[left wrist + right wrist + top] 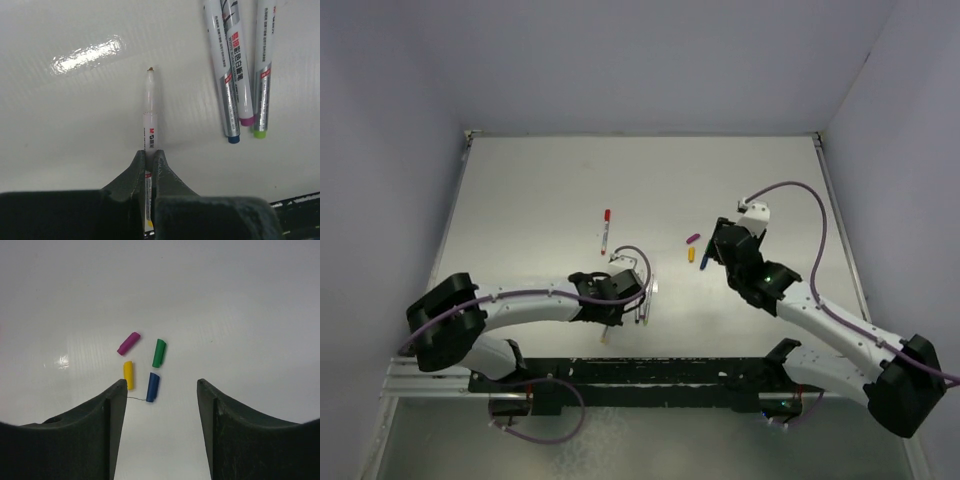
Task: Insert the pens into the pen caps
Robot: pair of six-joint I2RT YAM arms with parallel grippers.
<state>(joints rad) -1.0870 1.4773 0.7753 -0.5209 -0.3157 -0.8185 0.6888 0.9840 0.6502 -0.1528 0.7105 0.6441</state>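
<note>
Left wrist: left end effector (150, 155) pinches slim glossy pen (150, 122); right wrist: right end effector (160, 385) spread near stubby blue cap (153, 387).

Table (540, 190): glossy pale grey-white top, bright glare patches. 8 items lie on it. Red pen (606, 228), capped, sits alone around mid-table, lengthwise far-to-near. 3 uncapped pens are side by side near the front edge, close to parallel: blue pen (218, 65) and magenta pen (240, 65) touching along their length, green pen (263, 65) just beside them with a small gap. 4 loose caps cluster right of centre, none touching. In the right wrist view, purple cap (129, 343) and green cap (159, 353) form the upper pair, yellow cap (128, 375) and blue cap (152, 387) the lower pair. Thin thread (136, 399) lies at the blue cap's near end.
</note>
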